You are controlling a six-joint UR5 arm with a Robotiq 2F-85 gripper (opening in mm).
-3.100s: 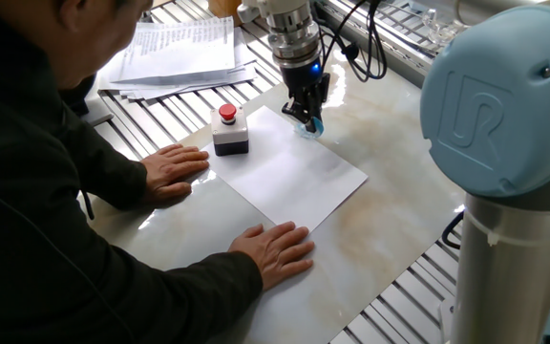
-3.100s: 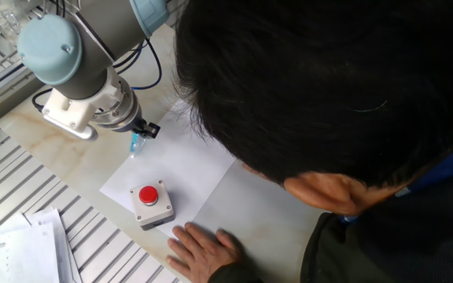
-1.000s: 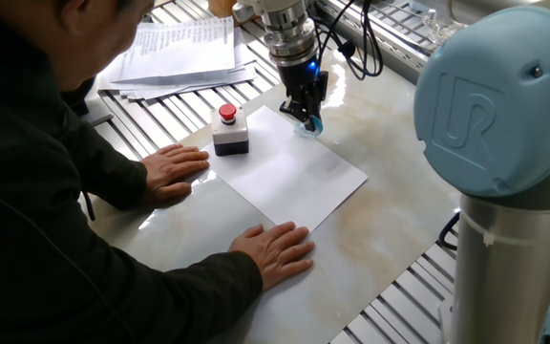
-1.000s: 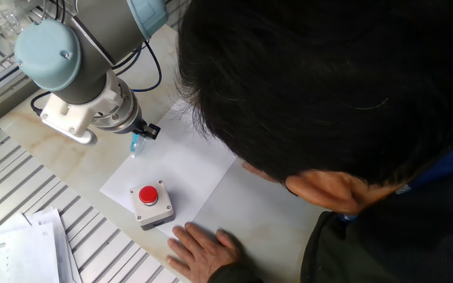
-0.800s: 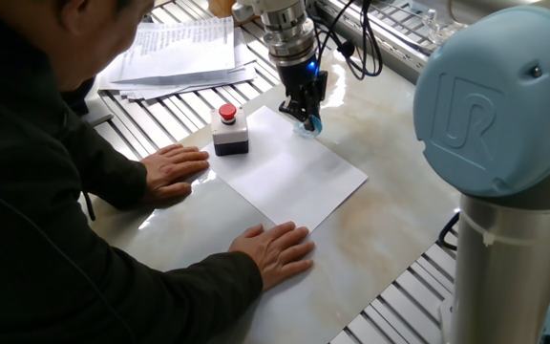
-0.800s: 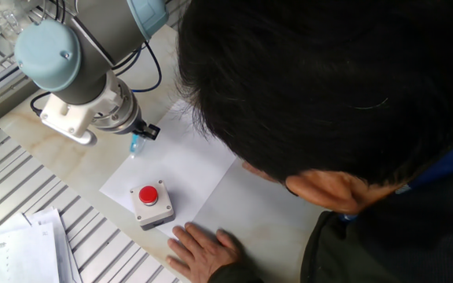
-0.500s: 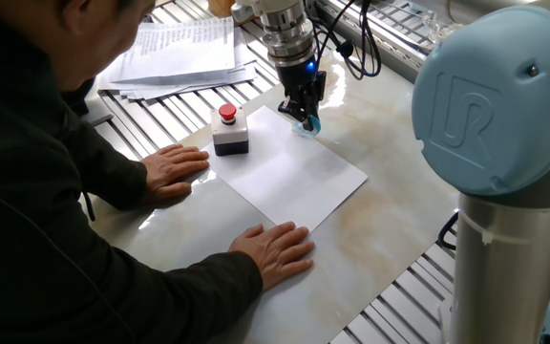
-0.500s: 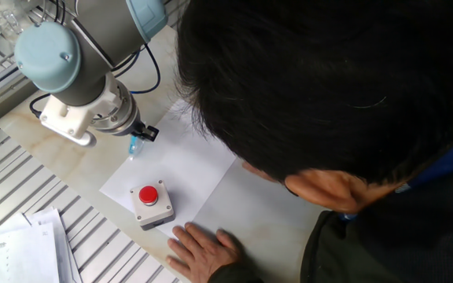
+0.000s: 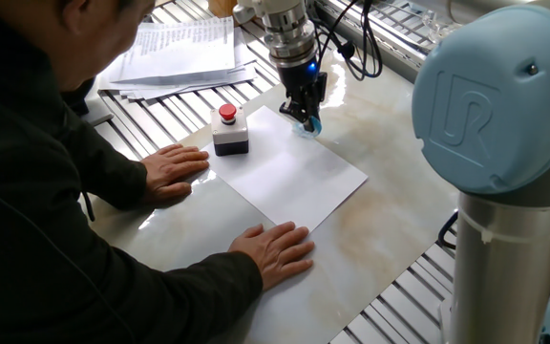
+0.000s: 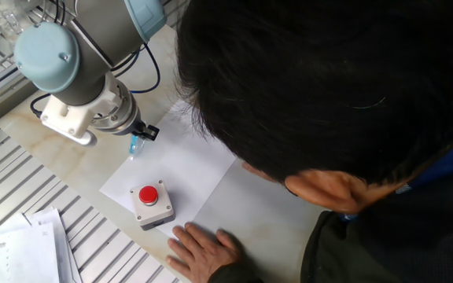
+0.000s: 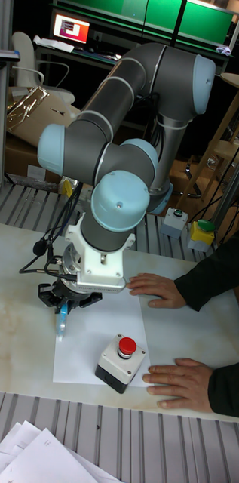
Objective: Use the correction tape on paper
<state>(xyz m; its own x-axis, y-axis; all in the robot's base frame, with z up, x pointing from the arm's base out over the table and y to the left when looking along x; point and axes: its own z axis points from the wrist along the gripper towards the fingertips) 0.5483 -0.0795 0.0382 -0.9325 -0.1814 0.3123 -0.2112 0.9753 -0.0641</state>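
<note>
1. Nothing on the table has shifted since half a second ago; the gripper (image 9: 306,116) remains at the same edge of the paper (image 9: 294,168).
2. Its fingers are clamped on the correction tape (image 11: 61,320), a small light-blue dispenser pointing down, its tip at the paper's edge a short way from the button box (image 9: 229,134).
3. Only the tall fixed view shows the whole grey and pale-blue arm (image 11: 127,113), screens behind it, and both hands (image 11: 157,290) flat on the paper's edge.
4. Only the first fixed view shows the "UR" logo on the arm's blue cap (image 9: 495,91).
5. Printed pages (image 9: 181,50) lie beyond the button box; their text is too small to read.
</note>
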